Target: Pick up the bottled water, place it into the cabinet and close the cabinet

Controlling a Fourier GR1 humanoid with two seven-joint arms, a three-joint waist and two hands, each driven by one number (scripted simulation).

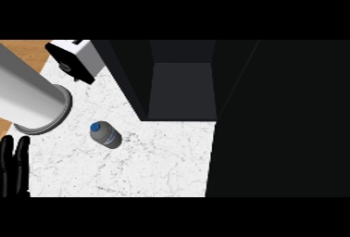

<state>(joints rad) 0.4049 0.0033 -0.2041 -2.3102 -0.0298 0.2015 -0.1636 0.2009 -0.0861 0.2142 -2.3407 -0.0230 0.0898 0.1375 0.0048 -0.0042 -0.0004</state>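
Currently bottled water [105, 134] is standing untouched on table's [157, 162] left half, near the open cabinet [181, 88]. Left robot hand [14, 164] is resting at table's left edge w/ fingers straight, holding nothing; right one isn't showing. Pickup, placing & closing are remaining.

From my end the white table [157, 171] reads bright and evenly lit. The bottled water [105, 134] throws only a faint, soft shadow close against its lower right side. The cabinet [181, 90] is dim inside, dark grey at the back and near black on its walls. Everything right of it goes flat black, and I can't make out detail there. The grey cylinder [27, 92] shows soft, gradual shading.
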